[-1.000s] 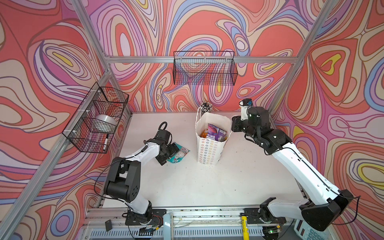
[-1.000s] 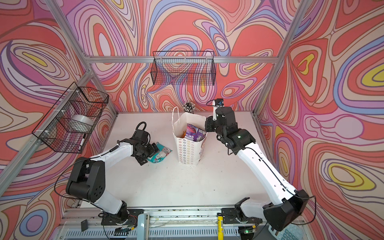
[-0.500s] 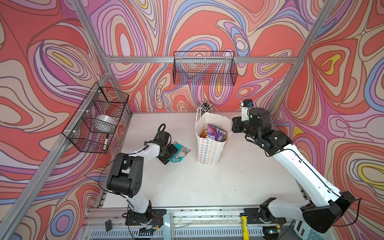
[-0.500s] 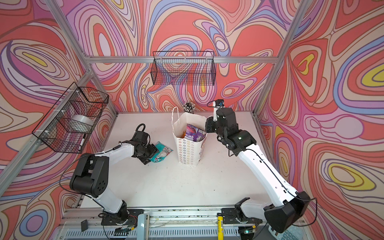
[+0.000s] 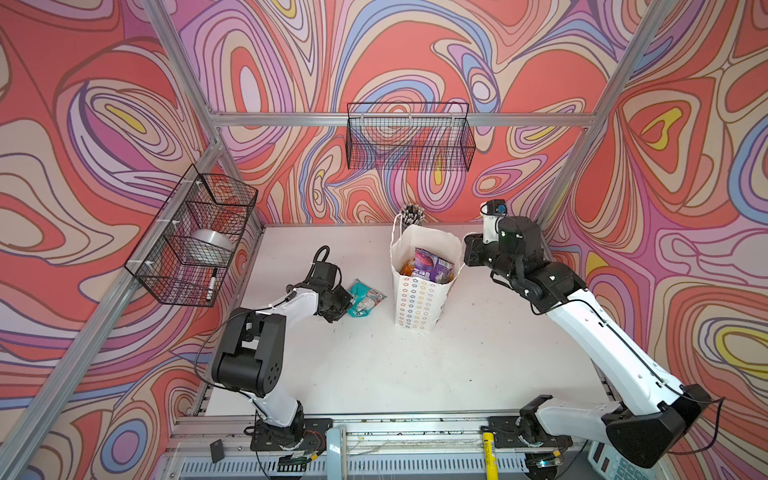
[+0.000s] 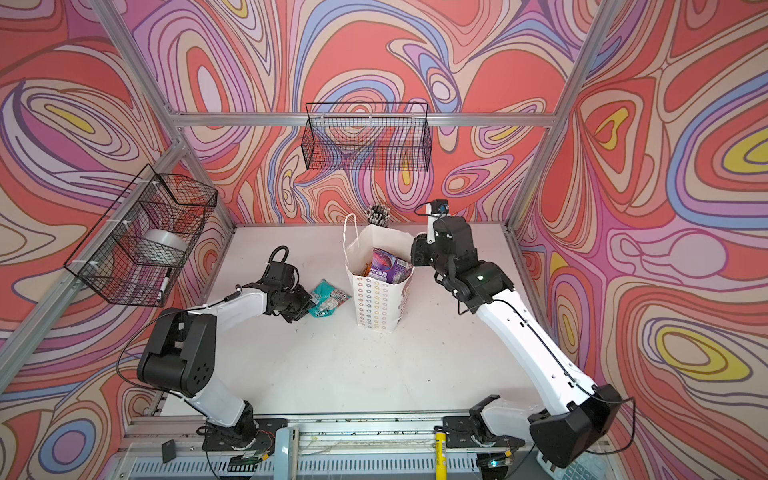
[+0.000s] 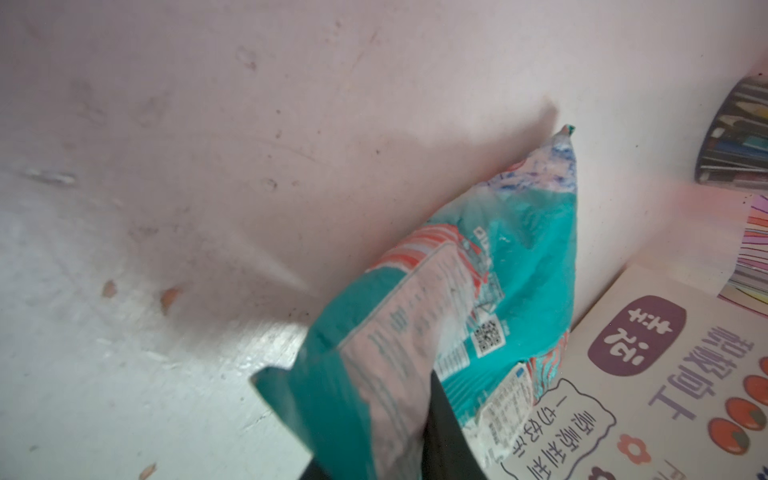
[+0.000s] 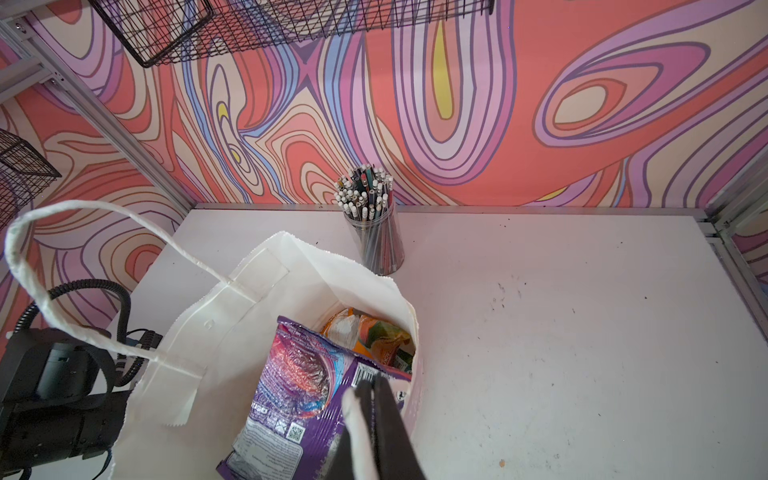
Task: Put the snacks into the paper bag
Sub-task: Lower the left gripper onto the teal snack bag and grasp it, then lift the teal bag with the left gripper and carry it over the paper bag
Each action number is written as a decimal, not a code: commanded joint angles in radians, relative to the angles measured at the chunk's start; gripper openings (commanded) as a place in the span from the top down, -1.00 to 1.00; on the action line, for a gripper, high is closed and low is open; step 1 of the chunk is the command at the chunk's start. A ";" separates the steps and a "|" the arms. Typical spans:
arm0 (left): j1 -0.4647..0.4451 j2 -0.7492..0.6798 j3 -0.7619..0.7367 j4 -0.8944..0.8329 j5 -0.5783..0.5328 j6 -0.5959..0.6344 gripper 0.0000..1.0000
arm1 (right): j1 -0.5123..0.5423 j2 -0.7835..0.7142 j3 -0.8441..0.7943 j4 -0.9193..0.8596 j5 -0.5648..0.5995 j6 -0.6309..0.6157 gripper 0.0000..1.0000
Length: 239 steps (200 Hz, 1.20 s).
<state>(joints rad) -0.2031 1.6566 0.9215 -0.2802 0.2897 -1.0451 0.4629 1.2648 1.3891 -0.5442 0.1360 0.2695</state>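
Beside the paper bag [image 5: 419, 299], left gripper [image 5: 347, 301]: we pinch the teal pouch [image 5: 365, 297] by its edge, seemingly ready to lift.
Right gripper [image 8: 368, 386]: we clamp the bag's rim, likely steadying its mouth.
Inside the bag: purple pouch [image 5: 432, 264], orange pouch [image 8: 365, 332] beneath.

Paper bag [image 7: 685, 395] bears Chinese characters (inverted) — teal pouch [image 7: 478, 291], QR code.

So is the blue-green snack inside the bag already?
No, the teal snack is outside the paper bag, down on the table beside it.
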 commanded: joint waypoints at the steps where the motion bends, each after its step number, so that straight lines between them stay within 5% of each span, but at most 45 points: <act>1: 0.004 -0.026 -0.015 -0.016 0.007 -0.009 0.72 | -0.006 -0.034 -0.002 0.050 -0.004 -0.014 1.00; 102: 0.004 -0.276 0.079 -0.243 -0.141 0.092 0.90 | -0.006 -0.031 -0.007 0.057 -0.004 -0.014 1.00; 181: 0.000 -0.569 0.295 -0.424 -0.253 0.225 0.96 | -0.006 -0.022 -0.008 0.061 -0.013 -0.010 1.00; 239: -0.112 -0.651 0.507 -0.379 -0.261 0.320 0.99 | -0.006 -0.018 -0.008 0.064 -0.026 -0.006 1.00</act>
<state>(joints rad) -0.2562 1.0199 1.3521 -0.6964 0.0444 -0.7910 0.4629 1.2640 1.3834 -0.5293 0.1257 0.2665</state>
